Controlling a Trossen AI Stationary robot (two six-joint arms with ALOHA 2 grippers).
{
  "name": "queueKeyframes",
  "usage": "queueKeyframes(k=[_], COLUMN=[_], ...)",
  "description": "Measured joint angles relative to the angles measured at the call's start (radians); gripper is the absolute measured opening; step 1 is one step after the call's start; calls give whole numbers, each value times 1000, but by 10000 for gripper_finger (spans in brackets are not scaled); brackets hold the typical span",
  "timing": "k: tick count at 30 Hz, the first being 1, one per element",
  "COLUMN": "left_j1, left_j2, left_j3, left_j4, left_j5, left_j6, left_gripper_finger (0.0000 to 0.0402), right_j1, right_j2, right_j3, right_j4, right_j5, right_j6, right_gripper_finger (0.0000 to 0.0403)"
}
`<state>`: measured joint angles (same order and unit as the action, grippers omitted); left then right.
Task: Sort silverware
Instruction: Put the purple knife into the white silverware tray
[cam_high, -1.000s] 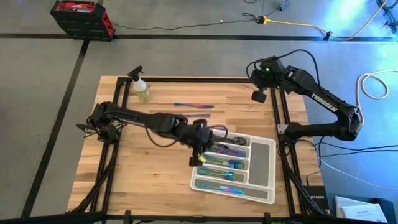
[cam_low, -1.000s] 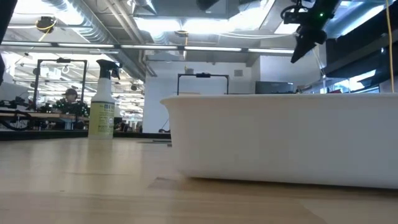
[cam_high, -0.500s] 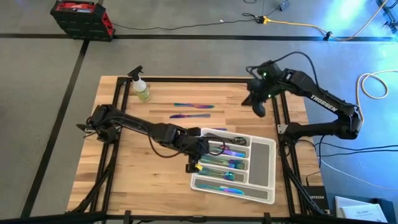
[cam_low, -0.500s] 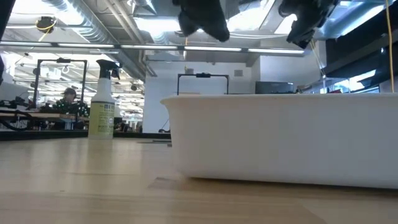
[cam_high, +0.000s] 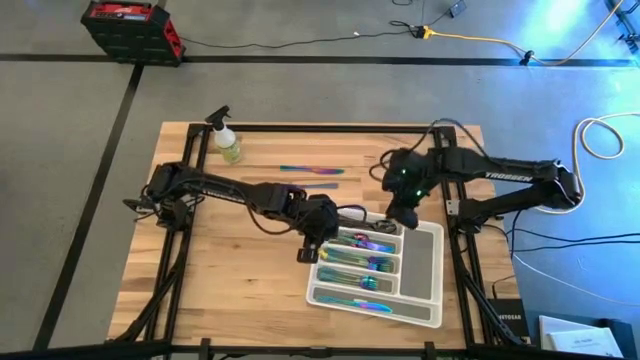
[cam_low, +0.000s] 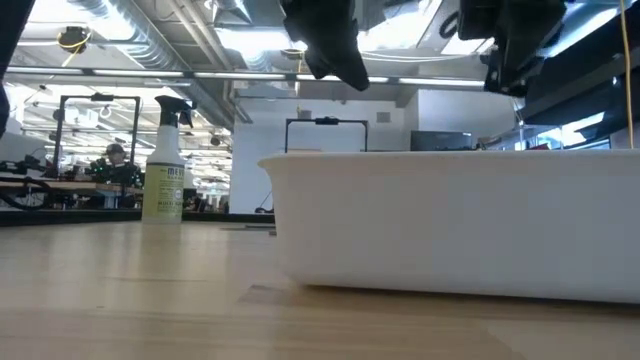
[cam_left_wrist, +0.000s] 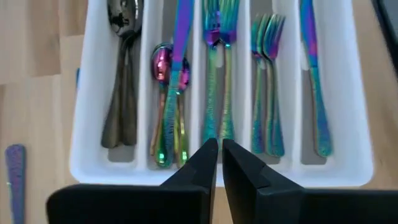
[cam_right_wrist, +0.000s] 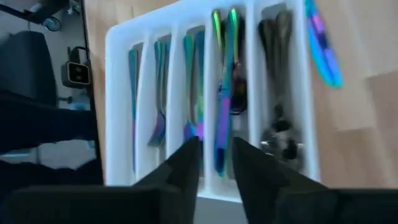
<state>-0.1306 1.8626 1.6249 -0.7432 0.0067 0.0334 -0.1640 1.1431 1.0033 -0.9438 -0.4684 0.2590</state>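
Right gripper (cam_high: 399, 214) swung down over tray (cam_high: 428, 262) far edge
Fingers slightly apart, empty; left gripper (cam_left_wrist: 220, 163) closed, empty; two knives (cam_high: 312, 170) unsorted.

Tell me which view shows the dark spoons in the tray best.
The left wrist view: the dark spoons lie sharp in the tray's end compartment. The right wrist view shows them blurred; the high view only as a dark smudge; the low view hides them behind the tray wall.

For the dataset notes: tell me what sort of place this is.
Probably a robotics lab or workshop: a framed wooden bench on grey, tape-marked floor, loose cables, and an open room with exposed ceiling ducts behind.
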Motion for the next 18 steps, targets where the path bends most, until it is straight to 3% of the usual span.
queueKeyframes(k=[6,12,18], left_j1=[48,94,106], left_j2=[1,23,26], left_j3=[0,-5,-102], left_j4=[0,20,137], left_j5=[-2,-3,0], left_j6=[28,-26,-121], left_gripper_finger=[9,9,9], right_j1=[118,147,144], right_j2=[0,1,1], right_j3=[-138,-243,-350], right_j4=[199,252,330], right_j5=[-39,-40,-66], right_j6=[91,114,128], right_gripper_finger=[143,149,149])
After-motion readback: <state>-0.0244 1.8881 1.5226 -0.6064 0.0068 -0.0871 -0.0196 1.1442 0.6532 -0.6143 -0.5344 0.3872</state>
